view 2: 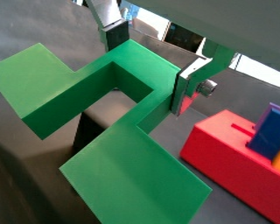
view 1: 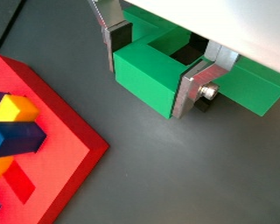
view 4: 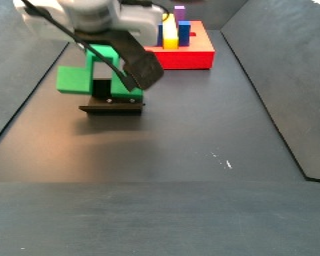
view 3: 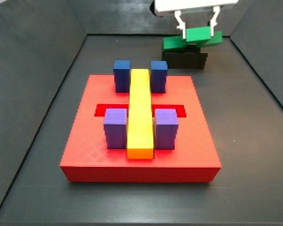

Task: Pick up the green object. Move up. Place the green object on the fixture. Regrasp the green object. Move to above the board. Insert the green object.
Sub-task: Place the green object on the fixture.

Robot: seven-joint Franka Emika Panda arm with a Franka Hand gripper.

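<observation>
The gripper point(view 3: 197, 27) hangs over the fixture point(view 3: 186, 59), beyond the far edge of the board point(view 3: 141, 141) and off toward one back corner. Its two silver fingers point(view 1: 205, 83) sit on either side of the notched middle of the green object point(view 3: 191, 38), pinching it there in both wrist views, so the chunky square ends stick out free on each side.

In a side view the green object point(view 4: 99, 72) is held just above the fixture point(view 4: 113, 102), which can prop it up off the floor. That looks like the point of parking it there: a steady rest, so the grip can be changed for one that suits the slot.

I'd say this is the placing or regrasping step; which of the two I cannot tell.

The board's red surface, with its yellow bar point(view 3: 139, 112) between the blue and purple blocks, is well apart from the gripper, so the insertion is not yet begun.
</observation>
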